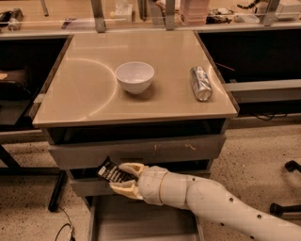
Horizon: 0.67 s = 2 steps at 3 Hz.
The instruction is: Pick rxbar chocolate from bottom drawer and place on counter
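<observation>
My gripper (123, 179) is shut on the rxbar chocolate (112, 172), a small flat black wrapper with white print. It holds the bar in front of the middle drawer face, above the open bottom drawer (141, 221), whose plain grey floor shows below my arm. The bar is tilted, its upper end up to the left. The beige glossy counter (84, 94) lies above, well higher than the gripper.
A white bowl (135, 76) stands mid-counter and a silver can (201, 83) lies on its right side. Two closed grey drawers (141, 149) sit under the counter. A cluttered wooden bench (141, 12) runs behind. Speckled floor (254, 150) lies to the right.
</observation>
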Motion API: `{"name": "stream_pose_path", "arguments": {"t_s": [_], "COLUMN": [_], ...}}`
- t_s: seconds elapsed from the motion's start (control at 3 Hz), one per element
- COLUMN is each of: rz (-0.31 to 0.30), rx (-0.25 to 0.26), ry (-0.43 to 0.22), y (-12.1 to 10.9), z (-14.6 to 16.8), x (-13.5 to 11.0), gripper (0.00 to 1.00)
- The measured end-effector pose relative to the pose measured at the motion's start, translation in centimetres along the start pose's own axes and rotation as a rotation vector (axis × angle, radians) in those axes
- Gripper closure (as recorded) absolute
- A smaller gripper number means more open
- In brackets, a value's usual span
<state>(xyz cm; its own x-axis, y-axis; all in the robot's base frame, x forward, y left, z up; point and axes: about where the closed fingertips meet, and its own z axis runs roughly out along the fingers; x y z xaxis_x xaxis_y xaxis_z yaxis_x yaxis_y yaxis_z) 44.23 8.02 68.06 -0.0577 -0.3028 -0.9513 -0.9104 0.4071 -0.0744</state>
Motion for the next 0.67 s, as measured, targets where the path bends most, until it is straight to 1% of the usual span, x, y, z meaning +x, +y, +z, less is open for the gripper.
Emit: {"name": "stream_pose_path", "arguments": {"t_s": [0.33, 0.67], "rz": [-0.046, -0.046], "rx": [-0.051, -0.053], "ry": [-0.040, -0.040], "y": [1.65, 1.71], "z": [-0.15, -0.10], "x": [-3.51, -3.52], "gripper": [1.00, 1.00]}}
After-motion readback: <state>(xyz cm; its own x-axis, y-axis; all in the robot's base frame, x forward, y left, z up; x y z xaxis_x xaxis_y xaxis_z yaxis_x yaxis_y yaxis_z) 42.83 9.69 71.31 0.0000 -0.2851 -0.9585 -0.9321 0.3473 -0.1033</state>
